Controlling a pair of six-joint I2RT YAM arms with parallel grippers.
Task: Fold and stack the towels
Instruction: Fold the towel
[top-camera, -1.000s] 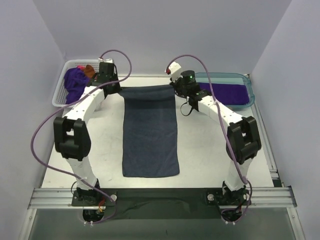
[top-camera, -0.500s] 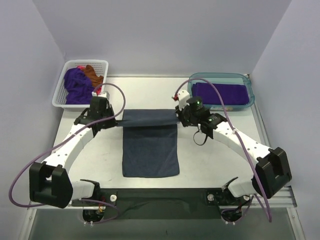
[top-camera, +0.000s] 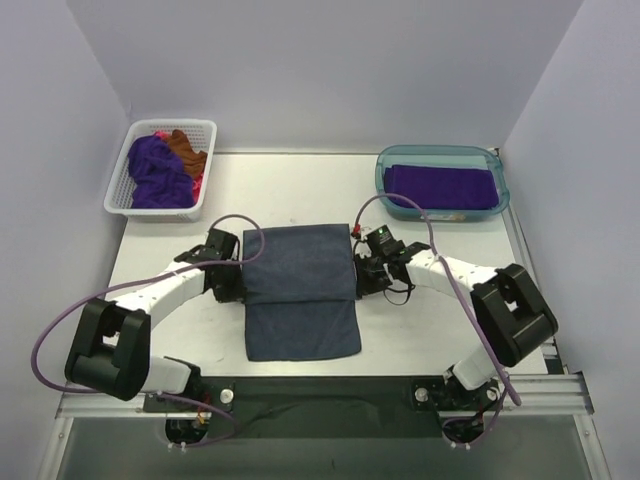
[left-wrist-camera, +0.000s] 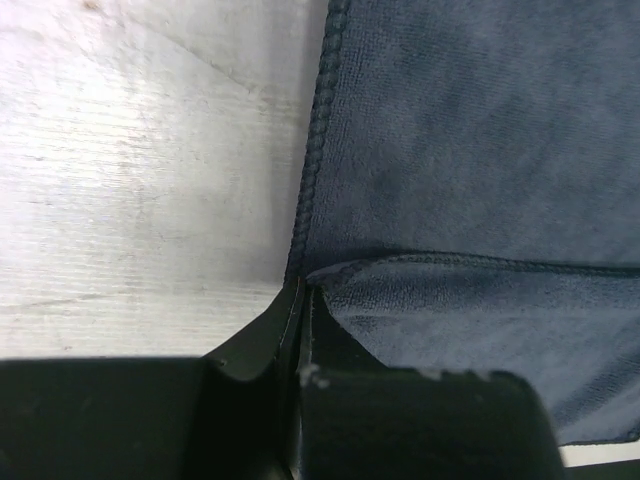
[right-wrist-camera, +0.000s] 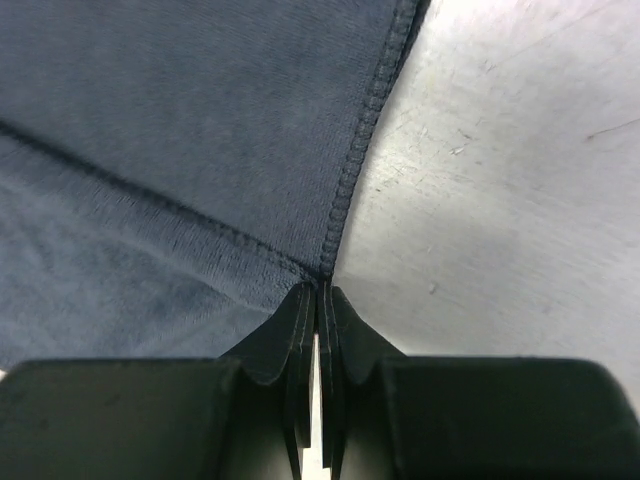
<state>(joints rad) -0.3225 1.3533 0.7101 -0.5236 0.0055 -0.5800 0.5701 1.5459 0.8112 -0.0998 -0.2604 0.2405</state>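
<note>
Slate-blue towel (top-camera: 300, 292): mid-table (top-camera: 450, 300), long axis near-to-far, far end doubled toward me. My left gripper (left-wrist-camera: 300, 305) and right gripper (right-wrist-camera: 318, 295) each pinch a fold corner. Wrist views alone show hems; overhead alone, the purple towel (top-camera: 440, 187).

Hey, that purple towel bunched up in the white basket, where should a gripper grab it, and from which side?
Pinch a raised fold at the middle of the purple towel, coming straight down. The white basket has walls that block the sides, and the heaped cloth probably offers upstanding folds. Stay clear of the rust-brown towel beside it.
</note>
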